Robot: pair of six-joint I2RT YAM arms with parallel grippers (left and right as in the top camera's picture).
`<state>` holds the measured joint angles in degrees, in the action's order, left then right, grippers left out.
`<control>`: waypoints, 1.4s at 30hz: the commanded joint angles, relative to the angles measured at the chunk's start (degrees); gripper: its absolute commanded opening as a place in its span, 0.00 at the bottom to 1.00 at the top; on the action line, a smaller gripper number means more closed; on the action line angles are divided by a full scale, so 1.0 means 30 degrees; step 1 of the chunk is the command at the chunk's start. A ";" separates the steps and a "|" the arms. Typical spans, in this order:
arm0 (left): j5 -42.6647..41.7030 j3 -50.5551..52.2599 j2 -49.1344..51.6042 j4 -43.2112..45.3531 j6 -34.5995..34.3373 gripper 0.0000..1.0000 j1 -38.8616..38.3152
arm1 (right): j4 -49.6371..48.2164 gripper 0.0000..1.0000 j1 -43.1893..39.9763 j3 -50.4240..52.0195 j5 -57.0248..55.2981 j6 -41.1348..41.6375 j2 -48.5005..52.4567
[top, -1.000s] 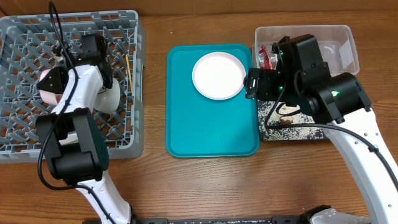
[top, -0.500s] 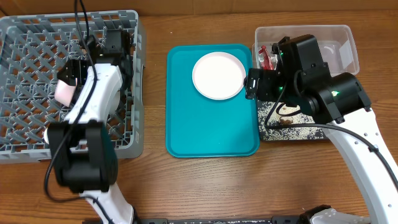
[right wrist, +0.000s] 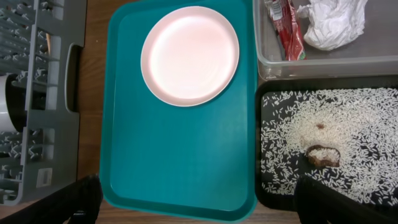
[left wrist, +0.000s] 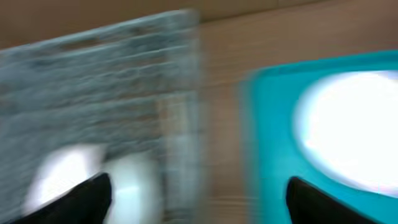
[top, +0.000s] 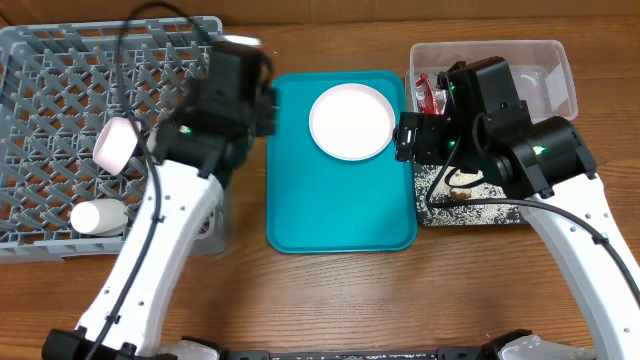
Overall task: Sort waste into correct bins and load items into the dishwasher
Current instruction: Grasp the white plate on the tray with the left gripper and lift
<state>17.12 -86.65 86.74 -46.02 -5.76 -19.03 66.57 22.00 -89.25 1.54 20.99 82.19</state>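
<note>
A brown wooden bench (top: 330, 300) carried a teal tray (top: 330, 200) at its middle. The one item not yet loaded, the round white-pink plate (top: 350, 121), lay on the far right part of that tray. The grey dish rack (top: 40, 100) sat just left of the tray, and the clear tub (top: 560, 55) and black tray (right wrist: 258, 155) sat just right of it.

The left hand (left wrist: 199, 202) hung just left of the tray's far left corner. Its wrist view was badly smeared, but the dark fingers stood wide apart with nothing between them. The right hand (right wrist: 199, 202) hovered above the tray's right edge, likewise spread and empty.

The plate lay flat and face up. Being round, it had no long axis and pointed nowhere, so it could be approached from any side. That flatness looked like the main hazard: the rim sat low on a smooth tray, so a finger might fail to get under it and push the plate towards the tray's lip instead. A plate pinched by one edge could also tip and slip on the way to the rack. The right arm stood close to the tray's right edge, beside the plate, so the two arms might clash there.
</note>
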 commanded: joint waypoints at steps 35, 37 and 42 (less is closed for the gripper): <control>-0.6768 -0.1428 1.2109 0.1268 -0.9952 0.05 -0.0911 | 0.0022 1.00 -0.0073 -0.0248 0.0036 0.0022 -0.0036; -0.6098 -0.2208 1.1344 0.0233 -0.9464 0.04 -0.0605 | 0.0007 1.00 -0.0073 -0.0248 0.0036 0.0022 -0.0036; -0.2907 -0.5005 0.8859 -0.2747 -0.7490 0.04 -0.0066 | 0.0007 1.00 -0.0073 -0.0248 0.0036 0.0022 -0.0036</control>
<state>0.08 -95.92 120.68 -52.27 -33.78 -20.34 66.85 22.00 -89.25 1.52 20.97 82.19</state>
